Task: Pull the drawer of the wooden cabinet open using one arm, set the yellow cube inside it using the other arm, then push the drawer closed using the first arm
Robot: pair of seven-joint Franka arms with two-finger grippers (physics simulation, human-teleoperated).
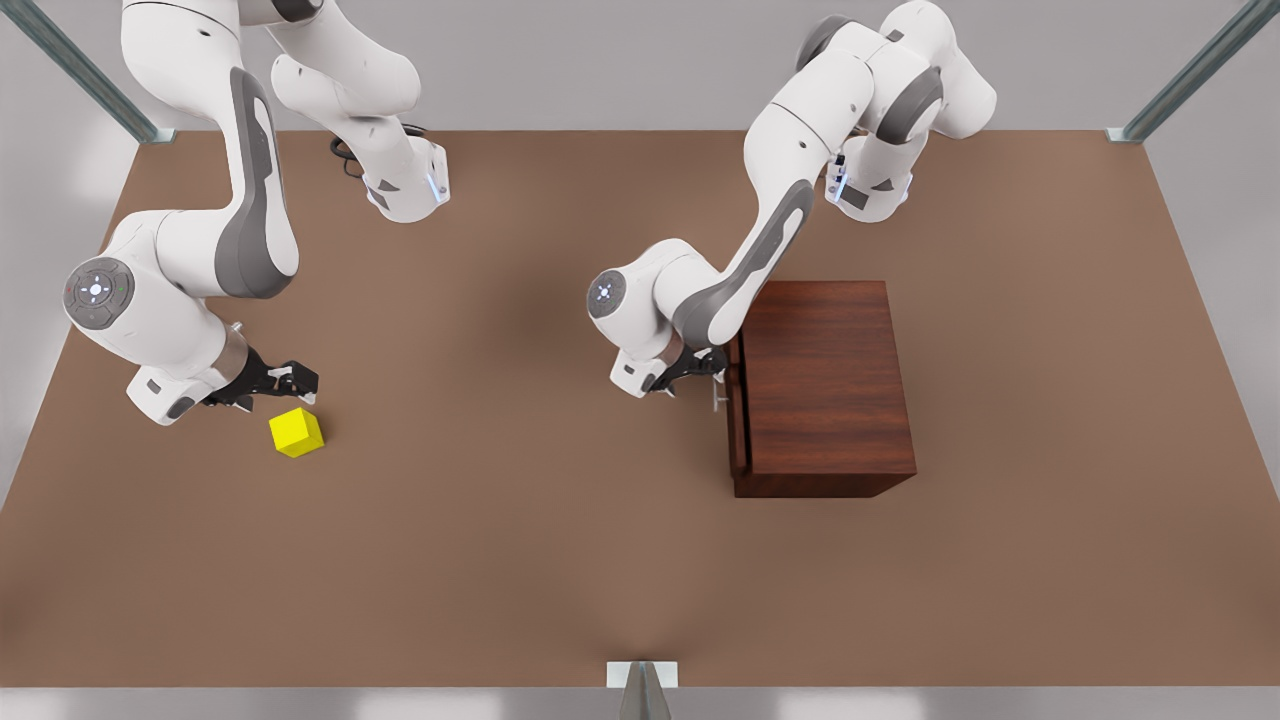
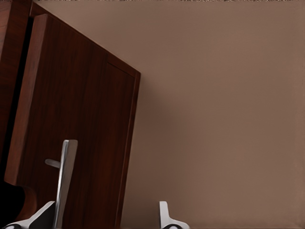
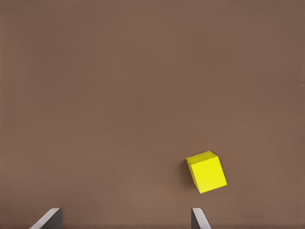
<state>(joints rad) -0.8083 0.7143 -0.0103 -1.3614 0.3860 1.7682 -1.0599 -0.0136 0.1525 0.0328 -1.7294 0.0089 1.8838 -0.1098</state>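
My left gripper point(image 1: 703, 372) sits at the front of the cabinet point(image 1: 825, 385), right of centre in the front view, with its fingers point(image 2: 164, 217) spread apart; in the left wrist view the silver handle point(image 2: 64, 179) runs right beside one fingertip, and I cannot tell whether it touches. The drawer point(image 2: 78, 138) looks barely out from the cabinet, if at all (a thin dark gap shows along its edge), so I judge the pull has hardly begun.

My right gripper point(image 1: 290, 381) hangs at the left of the front view, just above the yellow cube point(image 1: 296, 432), and it too is spread wide and carrying nothing. In the right wrist view the cube point(image 3: 206, 171) lies on the table toward the lower right of the frame, off to one side of the fingertips point(image 3: 199, 218) rather than between them. So I count nothing as finished: opening, picking up, placing and closing all remain.

The table point(image 1: 520, 520) is a flat, plain brown surface. Pale grey walls surround it, with metal struts point(image 1: 1190, 72) slanting in at the upper corners and another at the bottom edge of the front view.
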